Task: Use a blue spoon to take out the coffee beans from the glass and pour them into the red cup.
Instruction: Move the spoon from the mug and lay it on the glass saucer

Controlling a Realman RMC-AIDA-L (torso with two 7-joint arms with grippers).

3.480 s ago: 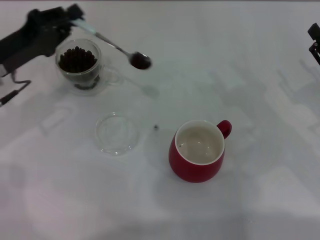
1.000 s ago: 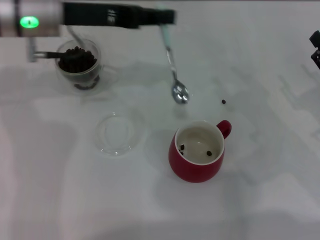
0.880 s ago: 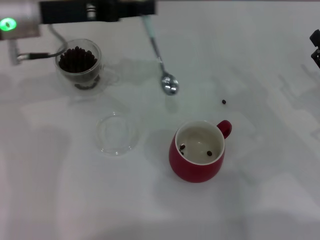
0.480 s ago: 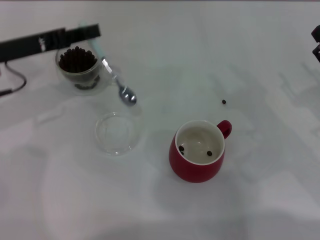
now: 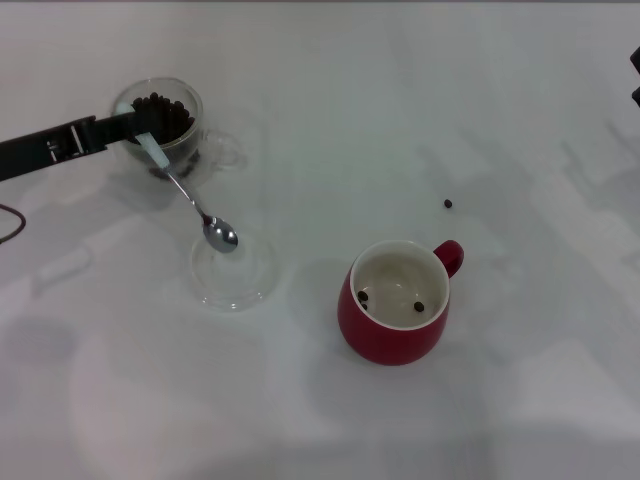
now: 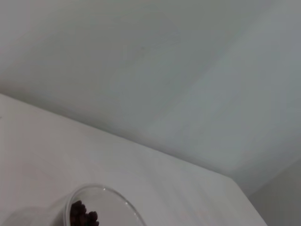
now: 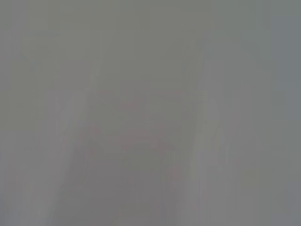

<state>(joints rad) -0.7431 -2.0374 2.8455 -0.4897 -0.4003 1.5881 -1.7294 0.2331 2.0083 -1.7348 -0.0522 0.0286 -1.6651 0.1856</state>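
The blue spoon (image 5: pixel 186 196) hangs slanted from my left gripper (image 5: pixel 137 131), which is shut on its pale handle beside the glass (image 5: pixel 160 128). The spoon's silver bowl looks empty and sits over the flat clear dish (image 5: pixel 232 267). The glass holds many coffee beans (image 5: pixel 165 110); its rim and beans also show in the left wrist view (image 6: pixel 83 217). The red cup (image 5: pixel 397 301) stands at centre right, handle to the far right, with two or three beans inside. One stray bean (image 5: pixel 447 204) lies on the table behind it. My right gripper (image 5: pixel 636 78) is parked at the far right edge.
The white table (image 5: pixel 330 110) carries only these things. The flat dish lies between the glass and the red cup, closer to the glass. The right wrist view shows only a blank grey surface.
My left arm has swung back left from near the red cup to the glass, carrying the spoon. The spoon's bowl now hangs over the flat dish. The cup and the stray bean have not moved.
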